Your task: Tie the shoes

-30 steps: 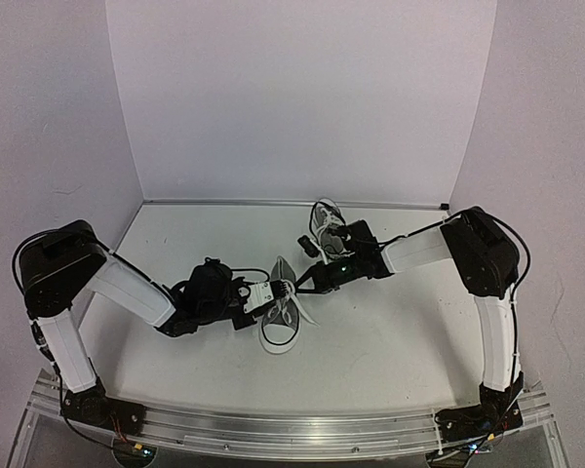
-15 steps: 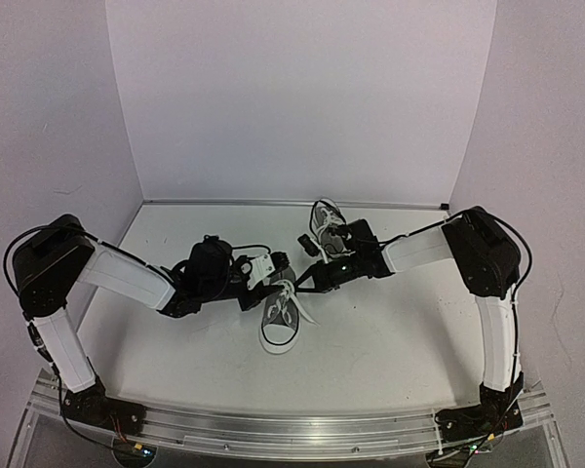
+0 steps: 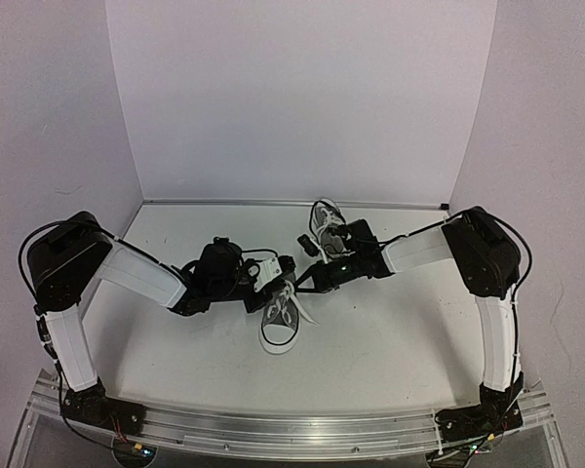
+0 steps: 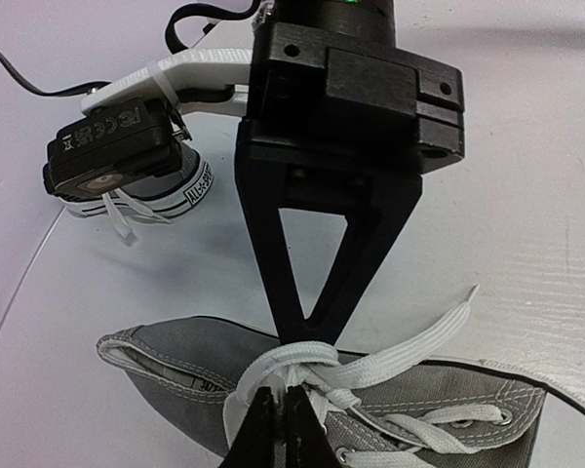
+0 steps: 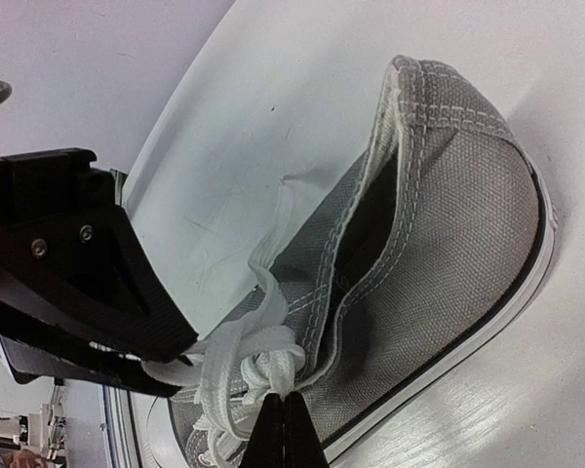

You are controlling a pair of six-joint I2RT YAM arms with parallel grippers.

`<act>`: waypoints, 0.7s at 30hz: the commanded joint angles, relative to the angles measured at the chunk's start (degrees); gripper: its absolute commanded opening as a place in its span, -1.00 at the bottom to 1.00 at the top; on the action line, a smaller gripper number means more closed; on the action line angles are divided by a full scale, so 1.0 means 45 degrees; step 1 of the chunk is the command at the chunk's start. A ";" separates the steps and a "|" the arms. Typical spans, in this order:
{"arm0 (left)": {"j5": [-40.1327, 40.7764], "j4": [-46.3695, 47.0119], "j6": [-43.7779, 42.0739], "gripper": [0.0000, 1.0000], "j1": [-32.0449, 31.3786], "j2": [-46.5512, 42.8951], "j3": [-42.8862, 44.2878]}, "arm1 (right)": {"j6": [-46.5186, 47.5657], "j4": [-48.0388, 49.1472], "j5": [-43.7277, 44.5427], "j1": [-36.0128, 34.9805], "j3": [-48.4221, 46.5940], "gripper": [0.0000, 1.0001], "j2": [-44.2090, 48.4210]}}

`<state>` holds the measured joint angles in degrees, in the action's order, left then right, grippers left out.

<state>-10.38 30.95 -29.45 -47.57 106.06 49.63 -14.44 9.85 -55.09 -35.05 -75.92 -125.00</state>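
The nearer of the shoes (image 3: 276, 327), grey canvas with white laces, lies mid-table with its toe toward me. My left gripper (image 3: 285, 283) and right gripper (image 3: 297, 289) meet tip to tip over its tongue. In the left wrist view the left gripper (image 4: 278, 429) is shut on a strand at the lace knot (image 4: 307, 366), and the right gripper (image 4: 307, 336) touches the same knot from the far side. The right wrist view has the right gripper (image 5: 285, 409) shut on the knotted lace (image 5: 263, 356) at the shoe's opening (image 5: 448, 244). A loose lace end (image 4: 419, 341) trails off to the right.
The second shoe (image 3: 324, 219) stands near the back wall behind the right arm, and also shows in the left wrist view (image 4: 180, 190) behind the right wrist camera (image 4: 107, 156). The left arm's black housing (image 5: 68, 263) fills the left of the right wrist view.
My left arm has swung away from me and closer to the shoe's tongue, and its jaws have opened a little and then closed on the lace. The right arm has stayed still.
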 commanded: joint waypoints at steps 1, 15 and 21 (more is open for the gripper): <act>0.0140 0.0264 0.0258 -0.99 0.0030 -0.0227 0.0130 | 0.0166 0.0163 0.0295 -0.0050 0.0322 -1.00 0.0929; 0.1213 0.1106 0.1406 -1.00 0.0326 -0.1051 -0.1275 | 0.0161 0.0173 0.1121 0.0136 0.1565 -1.00 0.1643; 0.1779 0.0987 0.2143 -1.00 0.0772 -0.1222 -0.1145 | 0.0162 0.0156 0.1417 0.0433 0.1943 -1.00 0.1869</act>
<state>-5.23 33.50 -23.14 -45.69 103.48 44.12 -14.41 9.86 -50.48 -34.35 -68.27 -120.13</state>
